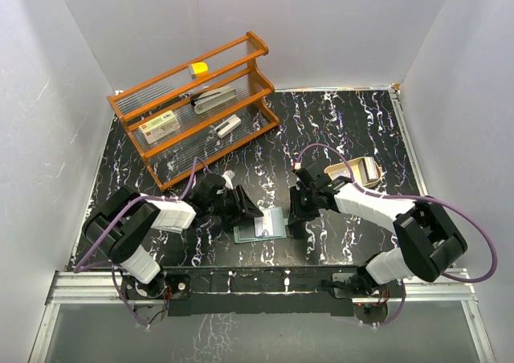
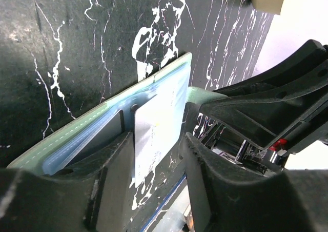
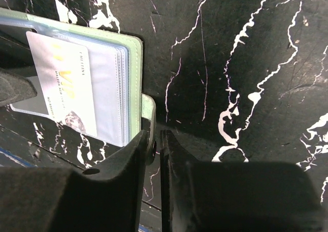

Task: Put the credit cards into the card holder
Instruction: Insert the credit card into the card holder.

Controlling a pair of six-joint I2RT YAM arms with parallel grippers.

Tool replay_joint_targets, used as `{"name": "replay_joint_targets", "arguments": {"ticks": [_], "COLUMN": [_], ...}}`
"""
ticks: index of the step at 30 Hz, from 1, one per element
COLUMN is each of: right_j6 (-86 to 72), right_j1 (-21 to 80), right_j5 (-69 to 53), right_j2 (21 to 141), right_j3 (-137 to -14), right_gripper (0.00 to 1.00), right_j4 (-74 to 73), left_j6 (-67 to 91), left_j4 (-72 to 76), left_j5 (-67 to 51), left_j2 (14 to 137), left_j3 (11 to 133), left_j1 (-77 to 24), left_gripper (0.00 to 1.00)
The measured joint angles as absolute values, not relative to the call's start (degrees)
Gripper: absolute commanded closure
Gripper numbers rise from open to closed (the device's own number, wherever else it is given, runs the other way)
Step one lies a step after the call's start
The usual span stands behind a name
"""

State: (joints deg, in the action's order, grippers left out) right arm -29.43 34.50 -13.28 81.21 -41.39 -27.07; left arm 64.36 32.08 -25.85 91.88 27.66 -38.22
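Card holder (image 1: 261, 225) open on black marbled table (image 1: 345, 126) — white walls (image 1: 48, 98) around.

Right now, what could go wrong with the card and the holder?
The pale printed plastic card seems only partly inside the green folding card holder; the left hand stands open around it, so it may slip out. The right hand pinches only the holder's small tab, so a push could swing the holder.

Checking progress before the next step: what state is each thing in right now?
card holder: lying open, sleeves showing.
credit card: partly in the sleeves, one end sticking out.
left gripper: open, fingers either side of the credit card.
right gripper: shut on the card holder's tab.
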Motion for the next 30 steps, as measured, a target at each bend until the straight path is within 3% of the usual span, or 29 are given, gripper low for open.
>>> {"name": "replay_joint_targets", "arguments": {"ticks": [4,30], "right_j6": [-29.41,-30.37], "right_j1": [34.5,35.27], "right_j5": [-12.95,-14.92], "right_j2": [80.18,78.35], "right_j3": [-41.39,-39.68], "right_gripper": [1.0,1.0], "right_j4": [-27.07,-25.23], "left_j6": [63.77,61.34], "left_j4": [29.04,19.44], "left_j5": [-25.06,-22.33], "left_j2": [90.28,84.6], "left_j3": [28.1,28.67], "left_j1": [-38.37,-38.85], "left_gripper": [0.54,0.47]}}
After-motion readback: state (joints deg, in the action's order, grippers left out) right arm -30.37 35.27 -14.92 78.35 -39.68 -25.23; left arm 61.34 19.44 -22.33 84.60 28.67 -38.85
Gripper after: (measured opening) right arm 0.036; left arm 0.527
